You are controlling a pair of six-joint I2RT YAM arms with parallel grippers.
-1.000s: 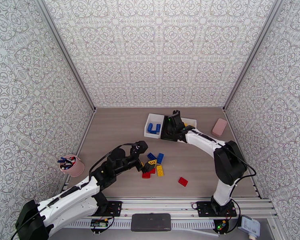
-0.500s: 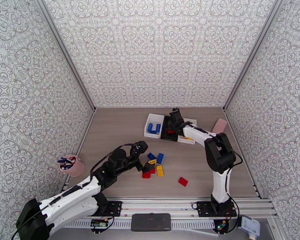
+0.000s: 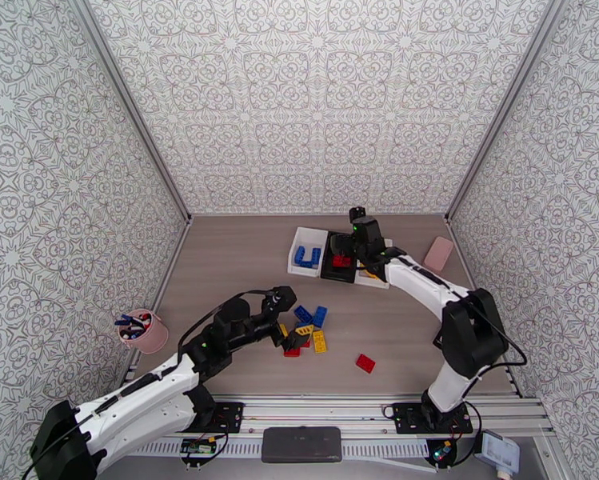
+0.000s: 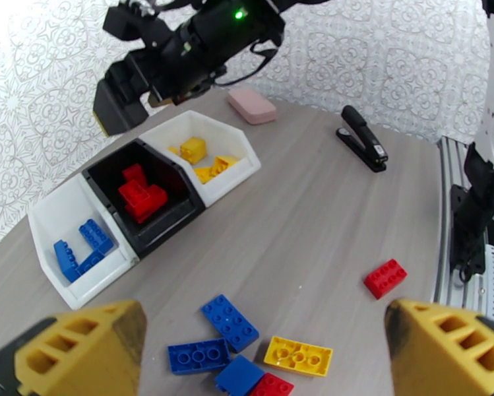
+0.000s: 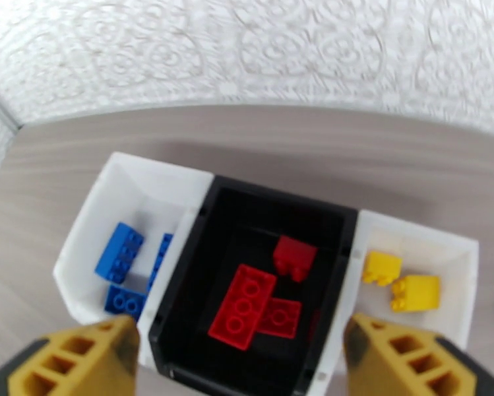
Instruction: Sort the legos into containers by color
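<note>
Table's (image 4: 299, 219) stapler (image 4: 361, 138), past containers (image 4: 228, 178), shows from left wrist.

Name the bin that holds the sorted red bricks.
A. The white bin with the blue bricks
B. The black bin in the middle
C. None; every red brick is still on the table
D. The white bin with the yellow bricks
B: in the right wrist view the red bricks lie on the floor of the black bin, apart from the blue bricks on one side and the yellow bricks on the other.
</note>
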